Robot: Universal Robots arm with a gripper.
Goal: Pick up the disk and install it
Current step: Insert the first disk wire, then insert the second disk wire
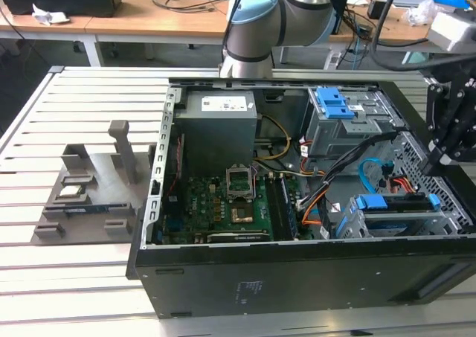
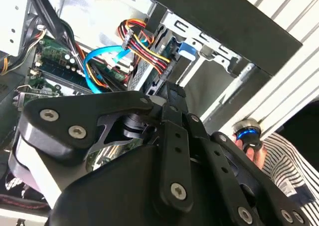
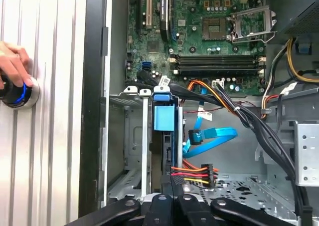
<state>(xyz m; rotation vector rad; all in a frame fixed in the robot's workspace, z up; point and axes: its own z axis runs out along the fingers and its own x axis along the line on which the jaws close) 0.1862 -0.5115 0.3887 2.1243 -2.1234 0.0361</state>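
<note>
Disk [image 3: 164, 123] in drive cage, just beyond pincer [image 3: 169, 206].

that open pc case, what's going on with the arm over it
A robot arm's gripper hangs over the drive cage in the corner of the open PC case. The disk, in its blue carrier, already stands in a cage slot with its cables nearby. A person's hand rests on a round button on the slatted table beside the case.
</note>
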